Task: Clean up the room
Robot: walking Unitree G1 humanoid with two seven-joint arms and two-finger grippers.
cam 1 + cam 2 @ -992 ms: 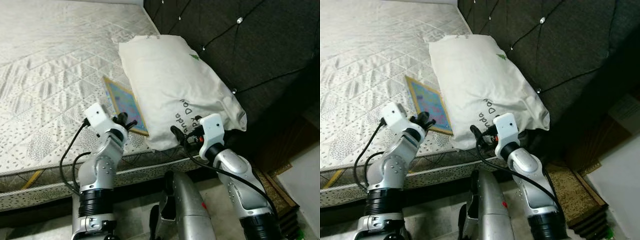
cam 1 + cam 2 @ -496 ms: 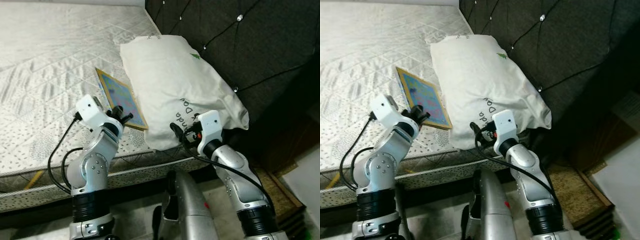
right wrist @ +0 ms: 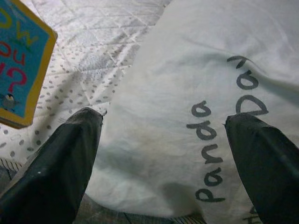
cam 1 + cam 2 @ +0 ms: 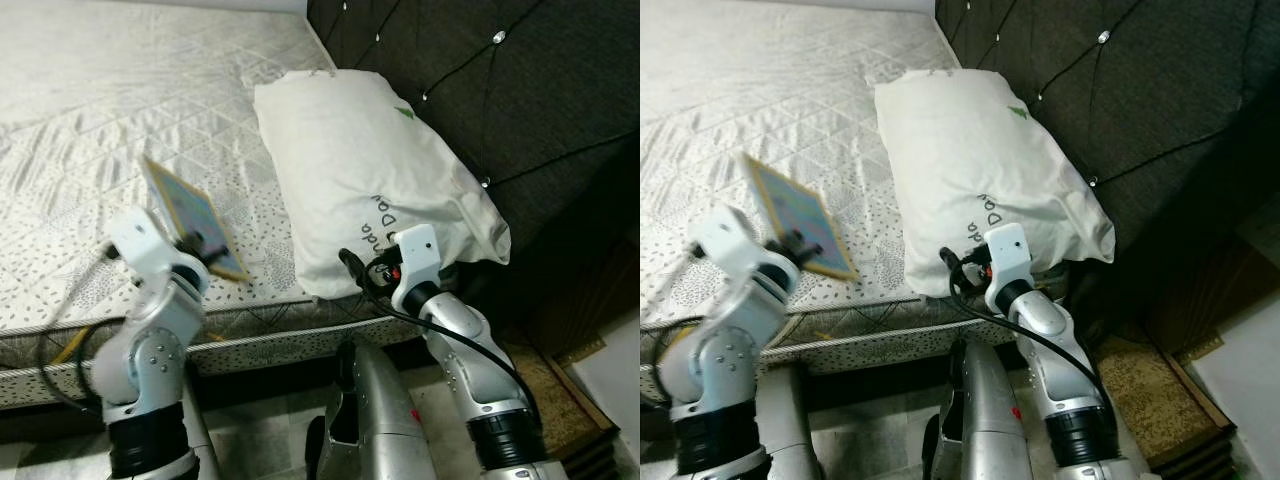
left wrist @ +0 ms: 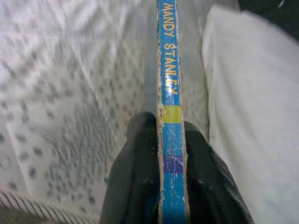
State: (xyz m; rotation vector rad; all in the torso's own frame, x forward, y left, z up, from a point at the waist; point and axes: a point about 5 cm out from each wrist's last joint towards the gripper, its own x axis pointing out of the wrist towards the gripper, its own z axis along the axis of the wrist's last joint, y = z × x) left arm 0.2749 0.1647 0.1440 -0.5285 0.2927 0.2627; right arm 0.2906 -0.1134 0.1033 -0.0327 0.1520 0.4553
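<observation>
Book (image 4: 185,218) was off the mattress (image 4: 100,120), pinched by its blue spine betw. the two fingers of the left gripper (image 5: 170,154), cover tilted up & angled over the bed edge. Spine text read "MANDY STANLEY" in the left wrist view. Right gripper (image 3: 163,154) hung w/ fingers spread wide, just in front of the white pillow (image 4: 370,180), which lay against the dark tufted headboard (image 4: 520,90); not touching it as far as could be told.

Judgement: step in hand was carrying the book away from the pillow. To do it well: keep the pinch firm on the spine, since a thin board book held at one edge can swing or slip; hold wrist steady, avoid fast turns, keep the free corner clear of mattress & pillow. Right arm should stay back from the pillow so it doesn't drag it off.
</observation>
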